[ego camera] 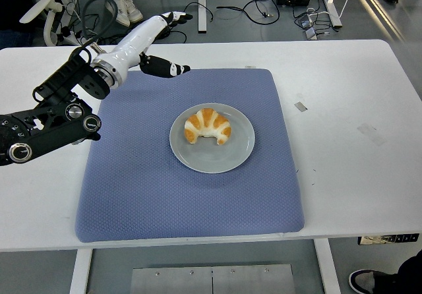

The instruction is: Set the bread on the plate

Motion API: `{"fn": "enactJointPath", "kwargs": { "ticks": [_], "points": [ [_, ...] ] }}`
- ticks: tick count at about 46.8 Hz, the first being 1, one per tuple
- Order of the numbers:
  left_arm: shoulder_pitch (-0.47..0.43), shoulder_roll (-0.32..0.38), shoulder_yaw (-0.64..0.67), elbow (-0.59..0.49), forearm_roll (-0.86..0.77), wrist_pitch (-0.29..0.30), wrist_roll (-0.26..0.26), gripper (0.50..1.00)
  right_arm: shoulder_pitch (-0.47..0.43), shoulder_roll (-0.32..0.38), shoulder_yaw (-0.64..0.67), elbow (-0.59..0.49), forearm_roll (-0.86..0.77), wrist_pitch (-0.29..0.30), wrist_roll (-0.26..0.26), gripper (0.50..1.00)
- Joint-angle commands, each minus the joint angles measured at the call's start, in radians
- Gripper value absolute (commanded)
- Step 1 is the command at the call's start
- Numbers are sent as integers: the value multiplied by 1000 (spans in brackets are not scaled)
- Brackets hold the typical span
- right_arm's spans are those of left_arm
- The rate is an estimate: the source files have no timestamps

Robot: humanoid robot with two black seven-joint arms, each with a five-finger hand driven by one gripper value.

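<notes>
A golden croissant (208, 126) lies on the grey round plate (241, 146) in the middle of the blue mat (191, 195). My left hand (173, 42), white with black fingertips, is raised over the mat's far left corner, well away from the plate. Its fingers are spread and it holds nothing. The right arm does not show.
The white table (343, 109) carries a small piece of tape (301, 107) right of the mat. Beyond the far edge are cables, a chair base and a person's shoes (124, 7) on the floor.
</notes>
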Motion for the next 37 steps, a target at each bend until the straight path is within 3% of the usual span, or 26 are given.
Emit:
{"fn": "enactJointPath", "kwargs": {
  "ticks": [1, 12, 24, 37],
  "points": [
    [2, 23, -17, 30, -98, 33, -54, 881, 0, 0, 0, 0, -1, 0, 0, 1000],
    [64, 67, -97, 83, -286, 100, -148, 877, 0, 0, -1, 0, -1, 0, 0, 1000],
    [192, 92, -295, 83, -293, 100, -172, 877, 0, 0, 0, 0, -1, 0, 0, 1000],
    [252, 87, -362, 83, -360, 100, -180, 877, 0, 0, -2, 0, 1, 0, 0, 1000]
  ]
}}
